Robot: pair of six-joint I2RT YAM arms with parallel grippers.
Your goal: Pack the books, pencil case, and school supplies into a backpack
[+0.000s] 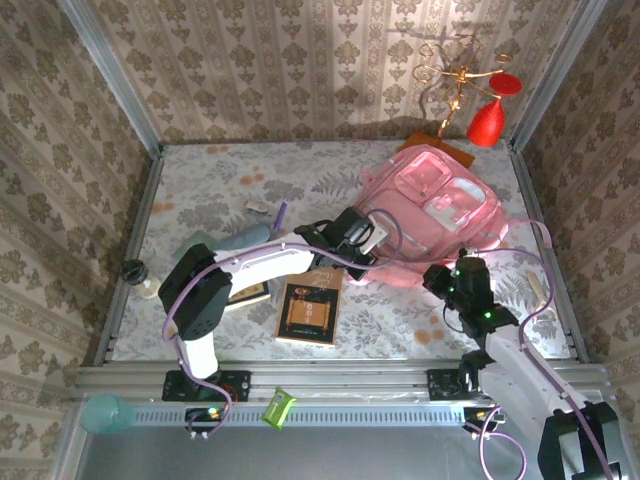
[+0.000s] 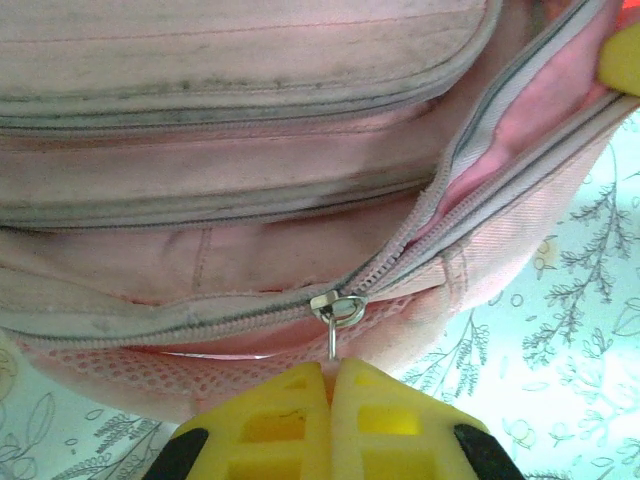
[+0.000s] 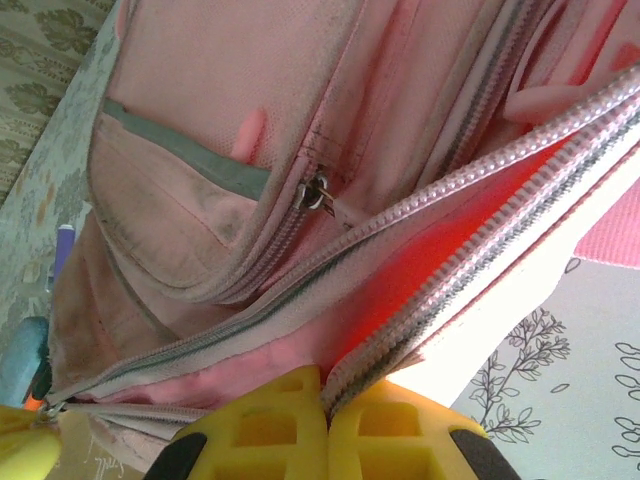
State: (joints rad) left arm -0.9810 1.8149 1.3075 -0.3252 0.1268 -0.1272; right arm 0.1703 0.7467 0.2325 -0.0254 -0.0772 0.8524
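Note:
The pink backpack lies at the back right of the table, its main zip partly undone. My left gripper is shut on the metal zip pull at the bag's near-left side. My right gripper is shut on the zip edge of the opening; the red lining shows inside. From above, the left gripper and right gripper flank the bag's near edge. A brown book lies in front. A dark navy book and a pale teal pencil case sit partly under my left arm. A purple pen lies beyond.
A gold wire stand with red ornaments and an orange base stands at the back right corner. A small black item sits at the left edge, a small white one at mid-left. A green object and a teal cup rest on the front rail.

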